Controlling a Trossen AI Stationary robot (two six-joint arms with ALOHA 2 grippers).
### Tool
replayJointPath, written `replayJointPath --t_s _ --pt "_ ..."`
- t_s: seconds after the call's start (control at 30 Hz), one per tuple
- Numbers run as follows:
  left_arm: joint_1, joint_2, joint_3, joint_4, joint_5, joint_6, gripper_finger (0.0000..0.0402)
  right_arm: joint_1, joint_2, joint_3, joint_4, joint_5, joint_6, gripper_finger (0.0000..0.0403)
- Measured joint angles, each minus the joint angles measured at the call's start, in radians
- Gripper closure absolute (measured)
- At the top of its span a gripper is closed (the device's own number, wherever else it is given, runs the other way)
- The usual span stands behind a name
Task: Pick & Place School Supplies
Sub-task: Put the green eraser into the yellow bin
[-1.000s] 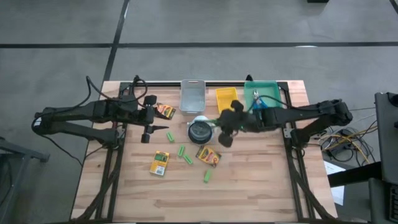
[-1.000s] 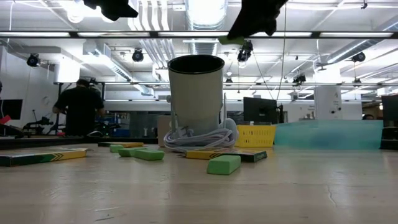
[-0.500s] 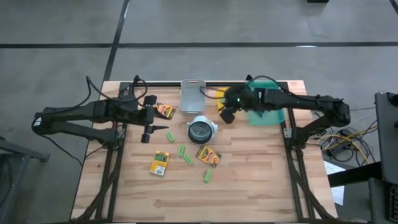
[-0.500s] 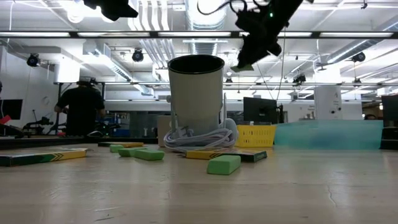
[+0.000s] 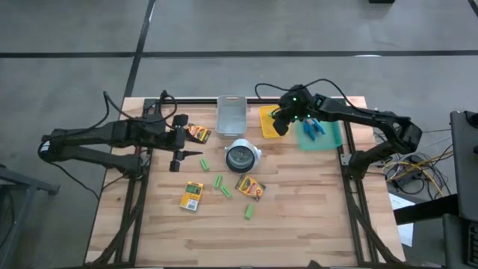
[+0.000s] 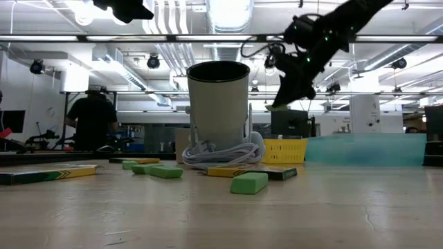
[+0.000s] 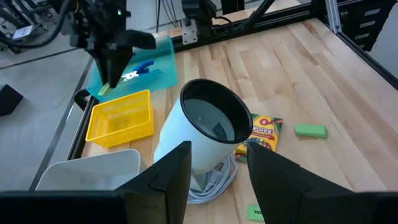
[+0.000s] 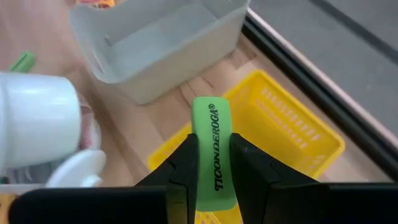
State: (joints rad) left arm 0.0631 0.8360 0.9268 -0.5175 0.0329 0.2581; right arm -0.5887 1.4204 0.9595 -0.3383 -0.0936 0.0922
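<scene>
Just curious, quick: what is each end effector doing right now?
Left end effector: open, empty.
Right end effector: shut on a green eraser, above the yellow basket.

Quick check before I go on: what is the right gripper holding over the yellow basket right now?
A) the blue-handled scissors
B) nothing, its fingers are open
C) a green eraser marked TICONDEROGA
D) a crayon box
C: the right wrist view shows the right gripper closed on a green eraser with that lettering, above the yellow basket; the high view puts it over that basket.
</scene>
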Motion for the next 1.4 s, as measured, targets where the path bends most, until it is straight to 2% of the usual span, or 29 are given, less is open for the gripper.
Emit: replayJointPath --t_s 0.23,0.47,0.8,1.2,1.4 --pt "0.0 0.0 0.0 0.0 0.0 0.0 0.0241 -0.048 0.007 -0.102 0.084 -0.015 -0.023 0.0335" --pt "0.0 0.0 0.0 0.0 0.0 0.0 0.0241 -0.049 0.046 -0.176 0.223 -0.02 -0.023 0.0335" --pt "0.0 0.0 0.0 0.0 0.0 0.0 0.0241 -0.049 0.144 -0.164 0.257 -0.036 -0.025 0.0335" --pt "0.0 0.0 0.0 0.0 0.0 0.0 0.0241 -0.049 0.197 -0.163 0.269 -0.033 -0.025 0.0334" --pt "0.0 0.0 0.0 0.0 0.0 0.0 0.0241 -0.049 0.22 -0.163 0.267 -0.036 -0.026 0.0309"
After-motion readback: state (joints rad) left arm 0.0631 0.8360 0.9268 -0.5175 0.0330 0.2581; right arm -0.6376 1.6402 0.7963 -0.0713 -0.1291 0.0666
